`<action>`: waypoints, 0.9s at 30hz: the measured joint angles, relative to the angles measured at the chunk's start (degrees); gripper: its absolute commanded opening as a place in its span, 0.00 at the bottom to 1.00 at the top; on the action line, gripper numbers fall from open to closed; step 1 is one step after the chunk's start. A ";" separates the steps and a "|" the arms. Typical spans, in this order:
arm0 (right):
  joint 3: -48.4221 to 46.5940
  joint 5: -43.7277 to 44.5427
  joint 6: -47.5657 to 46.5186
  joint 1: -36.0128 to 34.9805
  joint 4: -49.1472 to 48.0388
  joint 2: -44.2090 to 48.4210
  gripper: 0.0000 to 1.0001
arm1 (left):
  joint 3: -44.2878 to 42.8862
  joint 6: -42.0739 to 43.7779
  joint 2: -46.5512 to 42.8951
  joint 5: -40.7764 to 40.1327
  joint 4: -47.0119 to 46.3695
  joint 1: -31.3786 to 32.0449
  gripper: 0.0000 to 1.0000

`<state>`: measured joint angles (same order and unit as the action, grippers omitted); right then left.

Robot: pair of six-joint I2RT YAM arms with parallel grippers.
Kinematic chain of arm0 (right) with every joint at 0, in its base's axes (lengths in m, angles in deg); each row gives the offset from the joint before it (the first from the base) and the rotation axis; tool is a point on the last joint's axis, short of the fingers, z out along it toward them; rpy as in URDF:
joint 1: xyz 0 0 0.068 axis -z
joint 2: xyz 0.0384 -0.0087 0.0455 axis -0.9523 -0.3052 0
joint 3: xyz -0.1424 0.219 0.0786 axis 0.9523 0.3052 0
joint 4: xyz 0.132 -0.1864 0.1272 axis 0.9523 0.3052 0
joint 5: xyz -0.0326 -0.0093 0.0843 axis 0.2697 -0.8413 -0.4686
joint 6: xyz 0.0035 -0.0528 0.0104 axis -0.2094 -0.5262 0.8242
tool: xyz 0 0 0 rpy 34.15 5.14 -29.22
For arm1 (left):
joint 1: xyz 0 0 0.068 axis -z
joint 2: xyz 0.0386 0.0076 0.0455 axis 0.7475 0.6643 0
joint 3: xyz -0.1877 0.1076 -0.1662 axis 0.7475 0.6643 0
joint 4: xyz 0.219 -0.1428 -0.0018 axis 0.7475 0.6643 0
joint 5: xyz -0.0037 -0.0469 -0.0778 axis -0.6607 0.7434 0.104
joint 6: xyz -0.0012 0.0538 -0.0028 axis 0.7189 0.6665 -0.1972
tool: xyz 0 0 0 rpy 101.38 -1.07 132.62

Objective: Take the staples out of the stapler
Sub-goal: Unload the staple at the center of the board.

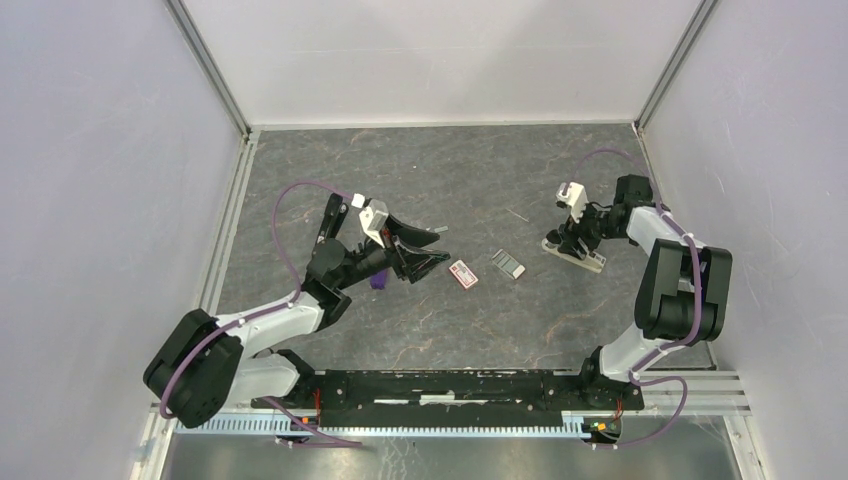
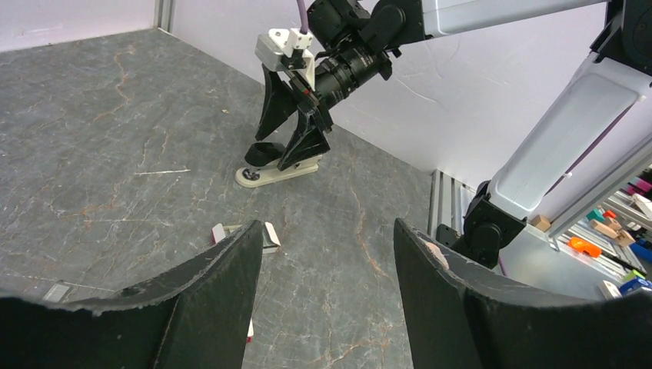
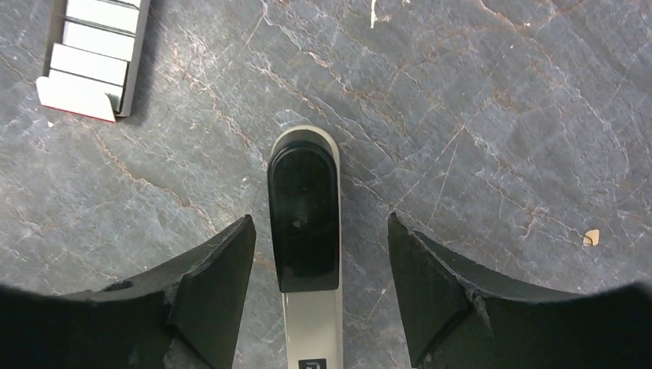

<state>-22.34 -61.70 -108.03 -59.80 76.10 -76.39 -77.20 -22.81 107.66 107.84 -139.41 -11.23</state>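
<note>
The stapler [image 3: 304, 200] lay flat on the right side of the grey, stone-like table [image 3: 500, 115], straight under your right jaws. Those jaws stood apart, one on each side of it, not touching it. Its long side ran straight away from the wrist, in line with the gap. Your right arm [image 1: 670, 290] was by far the nearer one. Your left jaws were apart too, holding nothing, well off to the left. The stapler had a smooth pale metal rail and a shiny, rounded black top. The staples [image 1: 508, 264], a small ridged grey strip, lay between the arms.
</note>
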 measured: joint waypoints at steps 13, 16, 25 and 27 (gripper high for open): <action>-1.88 0.11 -0.70 -0.52 2.64 -3.61 0.16 | -0.42 0.00 0.26 0.85 0.00 0.00 0.70; -1.88 -1.95 -2.05 -0.04 4.81 -1.09 0.14 | -0.42 0.00 0.26 0.85 0.04 0.00 0.70; -9.42 -10.64 -5.79 -0.15 10.38 6.32 0.13 | -2.45 -0.09 4.63 1.33 -1.66 0.52 0.71; -11.39 -12.02 -8.33 -0.17 13.33 4.85 0.11 | -3.69 -0.07 6.49 1.36 -2.12 1.14 0.75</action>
<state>-33.73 -73.72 -116.36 -59.98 89.43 -71.54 -80.89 -22.87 114.15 109.19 -141.53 -10.09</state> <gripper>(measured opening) 0.369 0.702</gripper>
